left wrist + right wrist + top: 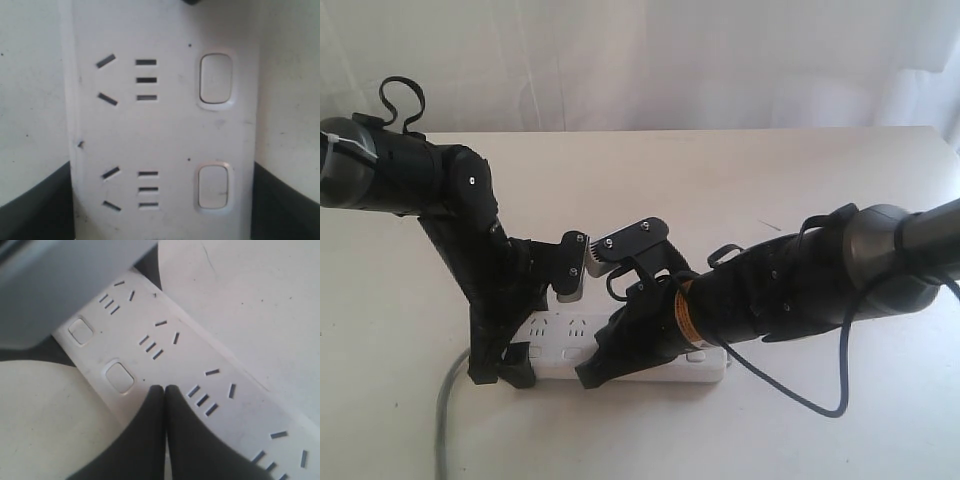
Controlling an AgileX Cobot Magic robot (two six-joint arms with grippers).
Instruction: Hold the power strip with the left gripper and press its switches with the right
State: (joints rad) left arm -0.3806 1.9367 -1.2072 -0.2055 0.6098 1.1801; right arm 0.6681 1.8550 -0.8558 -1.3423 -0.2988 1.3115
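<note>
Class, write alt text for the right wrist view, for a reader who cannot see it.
The right pincer, black jaws shut tip to tip, points at a white power strip just beside a switch. The strip lies on a pale table, showing several socket groups; a blurred grey shape hides one end.

Left arm (440, 190): black jointed housings, small silver screws (470, 181), grey end section (345, 165), looped black cable (400, 100), silver-edged block (575, 268), black jaws. Right arm (790, 285): bulkier black casing, dark grey rounded link (880, 245), orange-yellow band (684, 318), second silver-edged block (632, 238), thin loose black cable (800, 395), black pointed jaws.
</note>
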